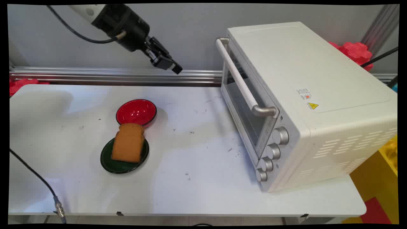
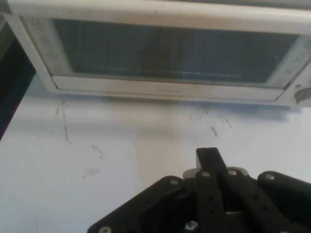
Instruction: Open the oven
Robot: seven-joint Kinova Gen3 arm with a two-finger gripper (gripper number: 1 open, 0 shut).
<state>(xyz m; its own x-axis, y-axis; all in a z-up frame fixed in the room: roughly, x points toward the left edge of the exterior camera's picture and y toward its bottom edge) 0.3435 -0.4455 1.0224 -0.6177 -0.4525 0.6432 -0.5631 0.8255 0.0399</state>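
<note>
My black gripper [image 1: 175, 67] hangs high over the table's back edge, shut with nothing in it, pointing down and right toward a white toaster oven [image 1: 302, 95]. In the hand view the closed gripper [image 2: 208, 154] faces the oven's shut glass door [image 2: 170, 53] across bare white table [image 2: 121, 145]. The oven's long handle [image 1: 241, 82] runs across the top of the door, with several knobs [image 1: 273, 151] beside it. Well below and left of the gripper, a slice of brown bread [image 1: 127, 143] lies on a dark green plate [image 1: 108, 162]. An empty red bowl [image 1: 136, 112] sits just behind the plate.
An aluminium rail [image 1: 95, 74] runs along the wall behind the table. A black cable [image 1: 35, 175] crosses the table's front left corner. Red objects [image 1: 356, 51] lie behind the oven and a yellow block [image 1: 378, 178] stands off the table's right end.
</note>
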